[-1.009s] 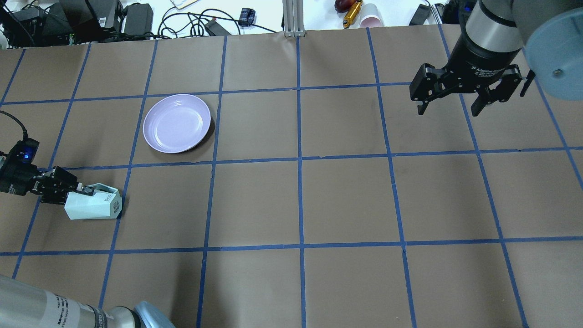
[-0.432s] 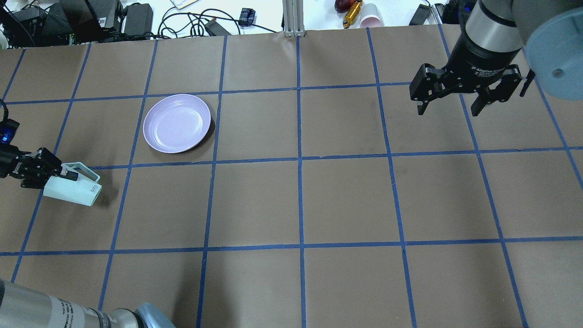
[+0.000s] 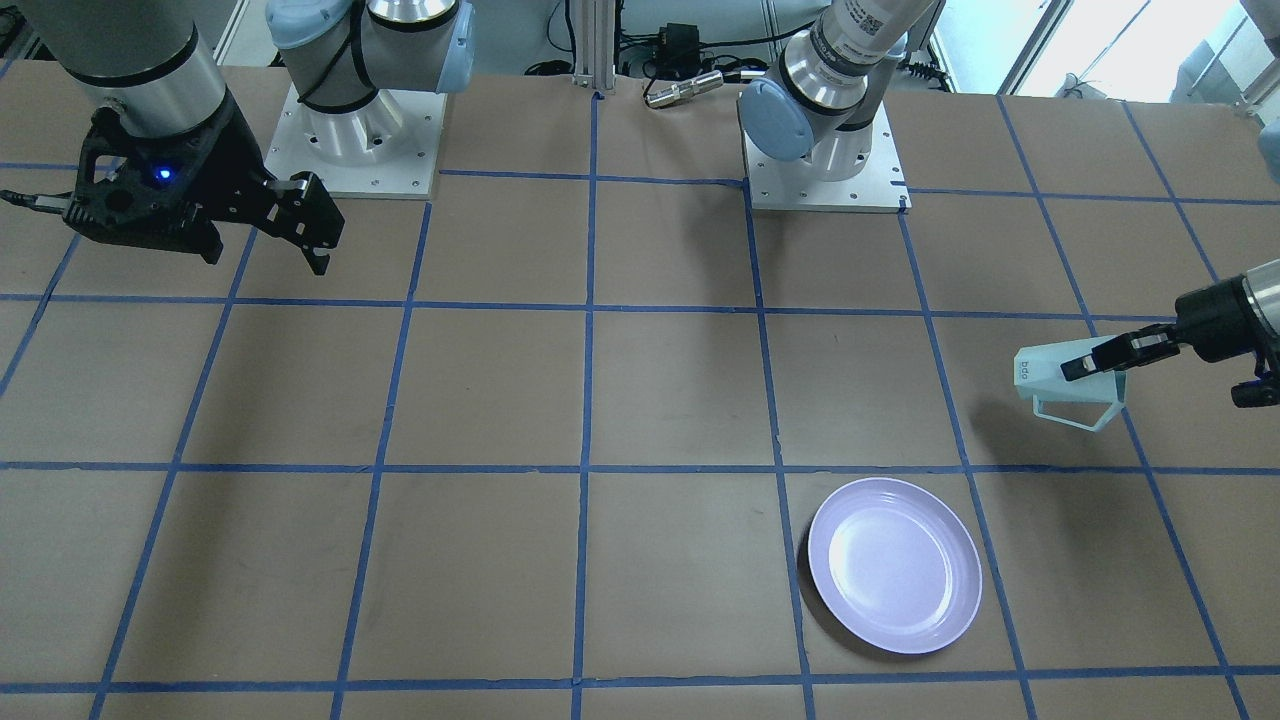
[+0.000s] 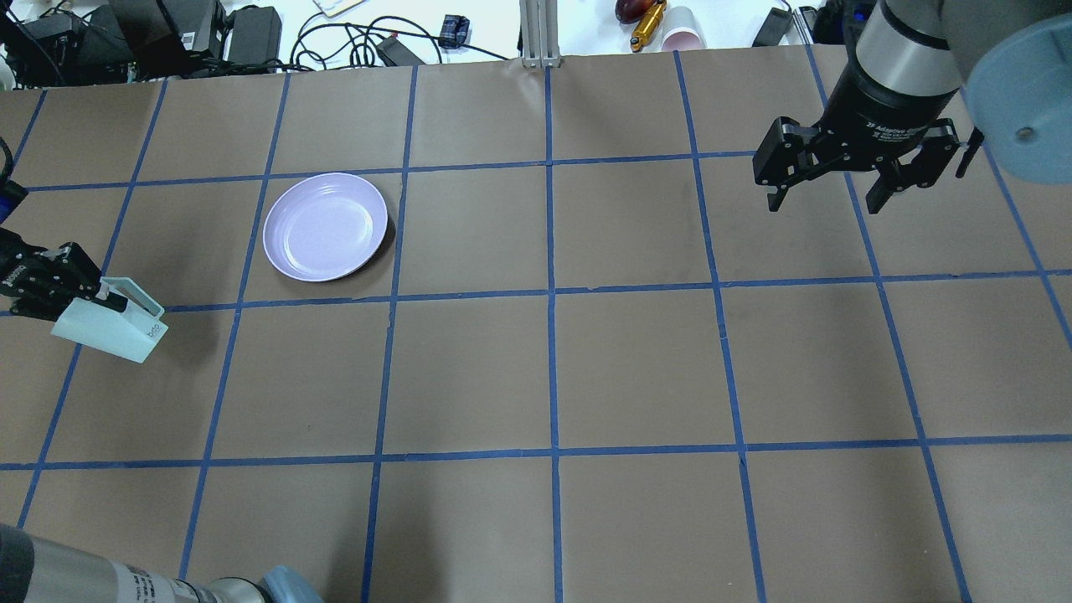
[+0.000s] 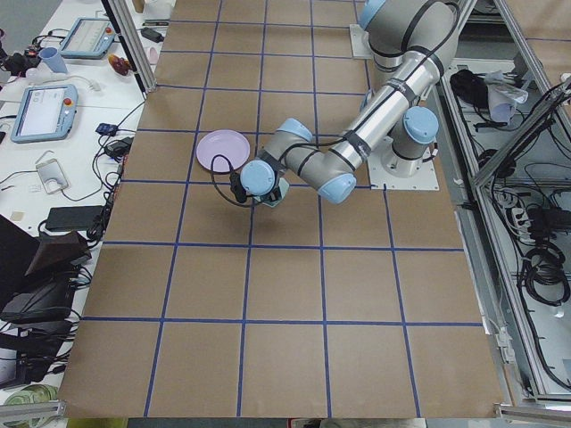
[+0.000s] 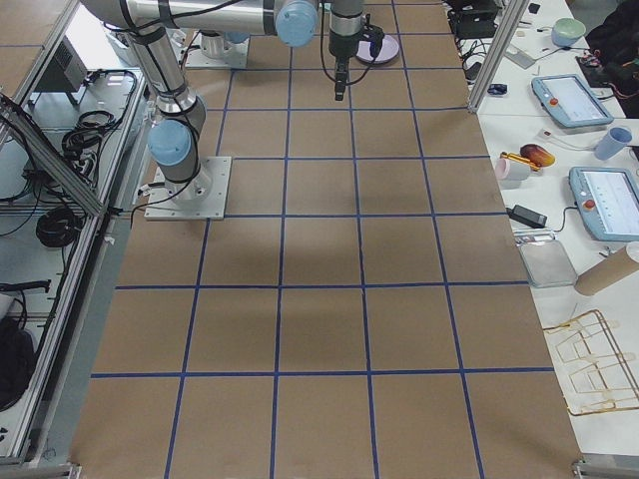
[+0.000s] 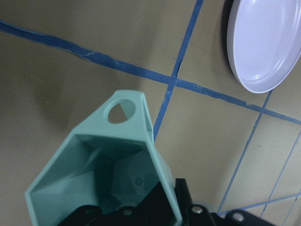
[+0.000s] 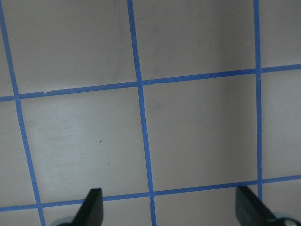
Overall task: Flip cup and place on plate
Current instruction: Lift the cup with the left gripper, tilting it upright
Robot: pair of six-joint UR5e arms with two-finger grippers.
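Observation:
The pale mint-green cup [image 4: 109, 331] hangs on its side above the table at the far left, with its base toward the table's middle and its handle toward the far edge. My left gripper [image 4: 94, 300] is shut on the cup's rim wall. It also shows in the front view [image 3: 1088, 360], holding the cup [image 3: 1055, 378]. The left wrist view looks into the cup's teal interior [image 7: 108, 174]. The lavender plate [image 4: 325, 226] lies on the table beyond and to the right of the cup, and it shows in the front view [image 3: 893, 565] and the left wrist view [image 7: 265, 42]. My right gripper [image 4: 825, 201] hovers open and empty at the far right.
The table is brown paper with a blue tape grid [image 4: 550, 293]. Cables and black boxes [image 4: 167, 33] lie beyond the far edge. The two arm bases [image 3: 820, 160] stand at the robot's side of the table.
My left gripper has carried the cup left and toward the far edge, and the cup has tilted slightly. The right arm and the plate have not moved.

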